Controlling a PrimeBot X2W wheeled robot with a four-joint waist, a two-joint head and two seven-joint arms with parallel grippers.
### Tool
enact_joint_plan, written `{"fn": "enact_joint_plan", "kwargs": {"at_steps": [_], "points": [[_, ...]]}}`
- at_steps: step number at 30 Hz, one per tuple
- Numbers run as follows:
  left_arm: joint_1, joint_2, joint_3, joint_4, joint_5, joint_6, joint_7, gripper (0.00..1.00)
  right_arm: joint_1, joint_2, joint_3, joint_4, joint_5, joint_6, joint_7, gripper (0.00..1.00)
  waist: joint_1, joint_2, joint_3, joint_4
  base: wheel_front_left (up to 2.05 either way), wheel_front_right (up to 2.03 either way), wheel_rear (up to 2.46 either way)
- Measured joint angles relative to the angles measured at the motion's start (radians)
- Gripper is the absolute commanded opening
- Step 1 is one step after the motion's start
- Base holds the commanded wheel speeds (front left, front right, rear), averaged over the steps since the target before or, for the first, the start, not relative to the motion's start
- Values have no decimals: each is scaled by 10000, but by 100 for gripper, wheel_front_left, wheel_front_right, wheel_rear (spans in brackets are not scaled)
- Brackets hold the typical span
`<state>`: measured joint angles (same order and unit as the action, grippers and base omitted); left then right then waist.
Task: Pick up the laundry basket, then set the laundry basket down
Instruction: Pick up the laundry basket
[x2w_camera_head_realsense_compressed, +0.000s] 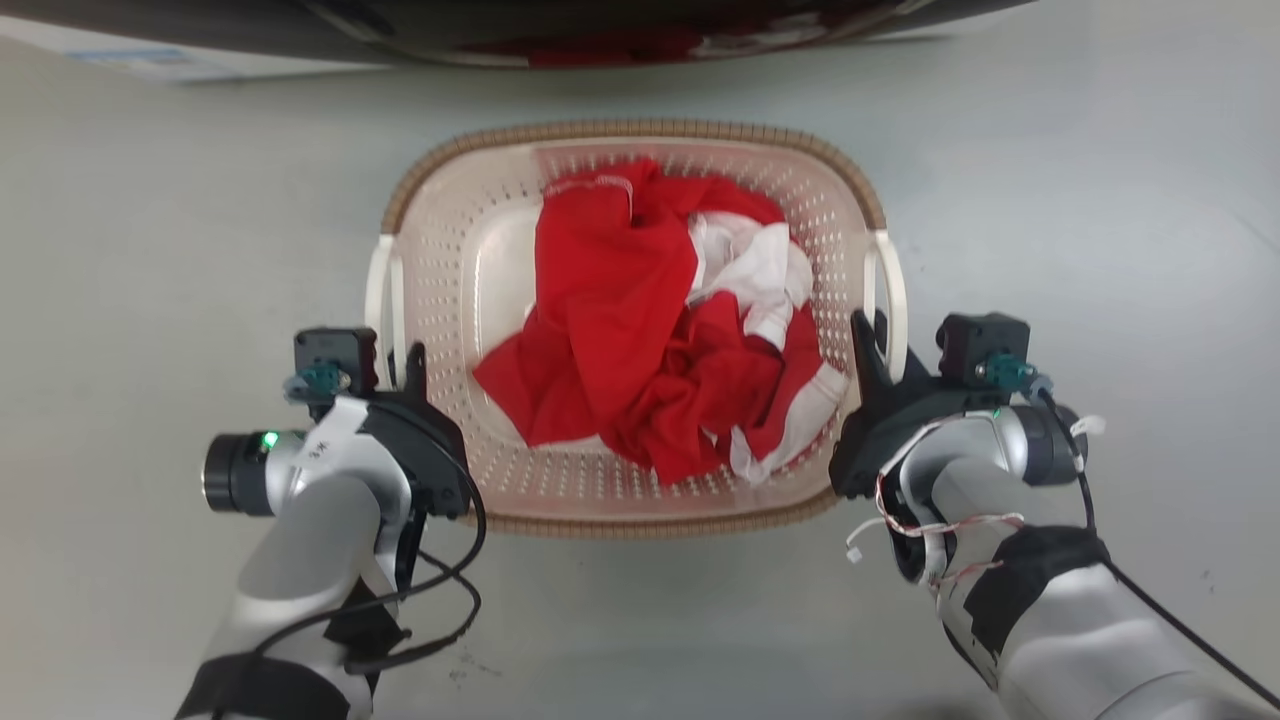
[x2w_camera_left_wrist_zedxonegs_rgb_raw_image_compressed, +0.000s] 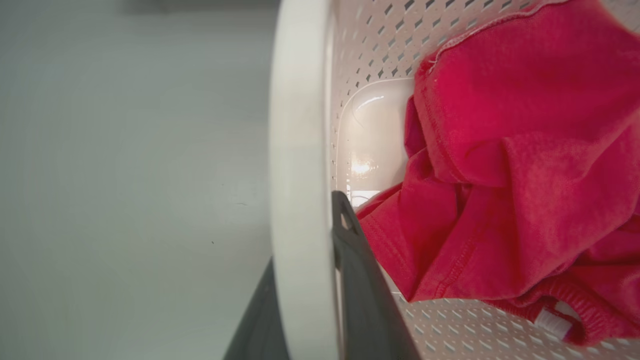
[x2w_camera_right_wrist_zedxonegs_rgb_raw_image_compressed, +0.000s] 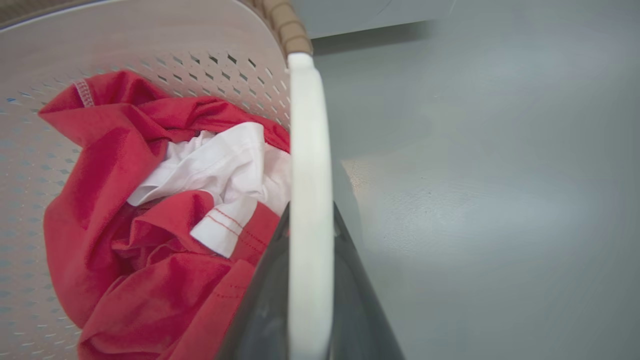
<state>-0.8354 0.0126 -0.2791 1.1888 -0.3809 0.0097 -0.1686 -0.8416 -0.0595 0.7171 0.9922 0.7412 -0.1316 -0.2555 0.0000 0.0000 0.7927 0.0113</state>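
Looking down, the head view finds the small cream-white perforated plastic laundry basket (x2w_camera_head_realsense_compressed: 470, 250) with a brown woven-look rim over the grey floor (x2w_camera_head_realsense_compressed: 150, 260), squarely between the two arms and just short of a dark curved body (x2w_camera_head_realsense_compressed: 600, 35) at the top edge. Whether its base bears on the floor cannot be told. A crumpled red cloth (x2w_camera_head_realsense_compressed: 620, 300) and a white cloth (x2w_camera_head_realsense_compressed: 750, 265) are heaped inside, the white one toward the right. The left gripper (x2w_camera_head_realsense_compressed: 405, 360) clamps the left white side handle (x2w_camera_head_realsense_compressed: 380, 285) and the right gripper (x2w_camera_head_realsense_compressed: 870, 335) clamps the right white side handle (x2w_camera_head_realsense_compressed: 893, 285), both at the near end, not at mid-span. A lift from there would likely let the far side sag and the basket swing about the fingers. The left wrist view shows the smooth white handle (x2w_camera_left_wrist_zedxonegs_rgb_raw_image_compressed: 300, 150) pinched between the two dark fingers (x2w_camera_left_wrist_zedxonegs_rgb_raw_image_compressed: 360, 280). The inner one reaches into the basket right beside the red cloth (x2w_camera_left_wrist_zedxonegs_rgb_raw_image_compressed: 500, 150). Glossy plastic could slide along the pads if one arm rises faster than the other, and a fold of cloth could be caught. In the right wrist view the other handle (x2w_camera_right_wrist_zedxonegs_rgb_raw_image_compressed: 310, 175) likewise runs between two dark fingers (x2w_camera_right_wrist_zedxonegs_rgb_raw_image_compressed: 360, 285) closed on it, with red cloth (x2w_camera_right_wrist_zedxonegs_rgb_raw_image_compressed: 150, 280) and white cloth (x2w_camera_right_wrist_zedxonegs_rgb_raw_image_compressed: 220, 165) pressed near the inner one. Uneven height or spacing between the arms would twist or flex the thin handles. A tilt could spill the clothes, and a forward drift could knock the far rim against the dark body.
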Motion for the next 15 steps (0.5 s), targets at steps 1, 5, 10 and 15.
{"fn": "enact_joint_plan", "kwargs": {"at_steps": [1,5,10,15], "points": [[96,-2,-117,2,-63,0,17,0,80,19,33,105,33,4,0,0,0,0,-130,-11,0,0,0],[532,2,-504,-25,-558,23,113,0,381,67,205,314,173,12,2,0,-1,0,-679,-44,0,0,0],[1007,25,-1001,-198,-1078,100,314,0,698,77,430,485,445,12,2,0,-1,0,-1388,-67,0,0,0],[1580,86,-1609,-414,-1532,257,556,0,1143,77,708,621,773,12,128,0,-1,-1,-2119,-67,0,0,0]]}}
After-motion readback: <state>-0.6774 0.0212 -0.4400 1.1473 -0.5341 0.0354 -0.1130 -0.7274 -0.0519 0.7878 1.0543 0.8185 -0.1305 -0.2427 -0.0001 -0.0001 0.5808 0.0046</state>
